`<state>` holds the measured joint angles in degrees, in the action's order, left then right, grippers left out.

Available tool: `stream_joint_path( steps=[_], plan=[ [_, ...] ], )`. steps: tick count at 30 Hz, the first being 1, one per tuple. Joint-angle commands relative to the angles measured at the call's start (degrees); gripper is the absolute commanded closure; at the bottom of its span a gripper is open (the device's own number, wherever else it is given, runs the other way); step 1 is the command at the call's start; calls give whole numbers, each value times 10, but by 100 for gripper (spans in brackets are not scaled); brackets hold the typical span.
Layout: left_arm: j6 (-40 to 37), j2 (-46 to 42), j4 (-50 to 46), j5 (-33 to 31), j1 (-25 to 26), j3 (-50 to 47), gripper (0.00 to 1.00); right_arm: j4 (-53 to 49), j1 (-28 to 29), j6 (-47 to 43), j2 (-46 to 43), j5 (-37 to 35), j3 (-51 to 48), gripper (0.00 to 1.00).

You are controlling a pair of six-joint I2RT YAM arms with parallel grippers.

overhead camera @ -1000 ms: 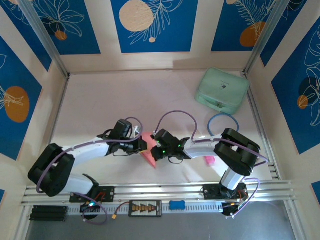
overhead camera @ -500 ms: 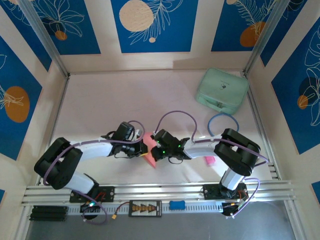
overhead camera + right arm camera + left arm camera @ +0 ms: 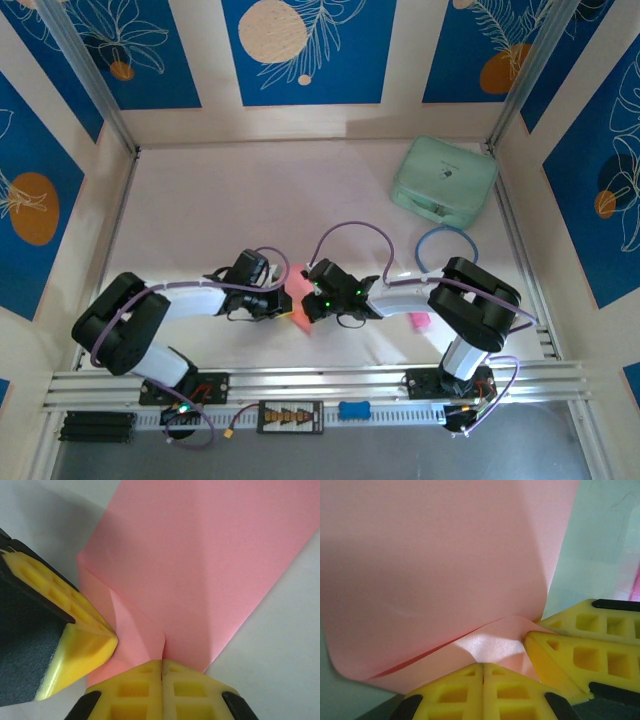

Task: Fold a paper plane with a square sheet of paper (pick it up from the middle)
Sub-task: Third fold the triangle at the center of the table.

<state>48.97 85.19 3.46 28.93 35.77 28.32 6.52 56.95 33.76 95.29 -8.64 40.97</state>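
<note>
- Top external view: the partly folded sheet of paper [image 3: 298, 283] sits at the middle of the counter [image 3: 230, 200], near the front edge. It is wedged between the left claw [image 3: 282, 301], which reaches in from the left, and the right claw [image 3: 309, 301], which reaches in from the right. The tips nearly meet, so neither arm is the nearer one. The visible pink strip runs roughly far-to-near. The mint-green case [image 3: 444, 181] and the bright-pink stick [image 3: 419, 321] lie well apart from it, off to the right.
- Left wrist view: the left claw [image 3: 483, 668] has its yellow pads pressed together on a folded flap, and the sheet of paper [image 3: 435, 565] spreads straight ahead of it. The right claw's fingers [image 3: 580, 647] come in just beside it on the right, touching the same flap.
- Right wrist view: the right claw [image 3: 161, 666] is likewise closed on an edge of the sheet of paper [image 3: 210, 570], which fans out ahead and to the right. A finger of the left claw [image 3: 82, 645] is just to its left.
- Judgement: the coming fold likely depends on these side-by-side pinches, with the free paper lying beyond both tips.
</note>
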Motion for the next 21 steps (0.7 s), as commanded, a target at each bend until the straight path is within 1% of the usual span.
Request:
stream_joint_path(
  steps=[1, 4, 6, 7, 10, 12, 14, 17, 21],
  plan=[
    [-14, 28, 1, -17, 4, -13, 100, -31, 4, 11, -20, 6, 1, 92],
    [-15, 28, 1, -18, 4, -14, 100, -60, 0, 34, -53, -9, 5, 75],
    [-16, 25, -1, -20, 4, -15, 100, -71, -7, 49, -83, -3, -2, 68],
    [-16, 24, -1, -21, 3, -15, 100, -67, -11, 57, -98, 14, -9, 64],
    [-16, 23, 0, -22, 5, -13, 100, -34, -14, 82, -125, 74, -28, 60],
    [-14, 23, 2, -20, 4, -13, 100, -11, -15, 95, -123, 132, -32, 64],
    [-13, 22, 3, -20, 4, -13, 100, -5, -8, 119, -109, 164, -26, 75],
    [-14, 22, 3, -20, 5, -13, 100, -21, -4, 135, -82, 173, -8, 88],
    [-14, 23, 4, -18, 4, -13, 100, -37, 5, 127, -47, 183, 20, 93]
  ],
)
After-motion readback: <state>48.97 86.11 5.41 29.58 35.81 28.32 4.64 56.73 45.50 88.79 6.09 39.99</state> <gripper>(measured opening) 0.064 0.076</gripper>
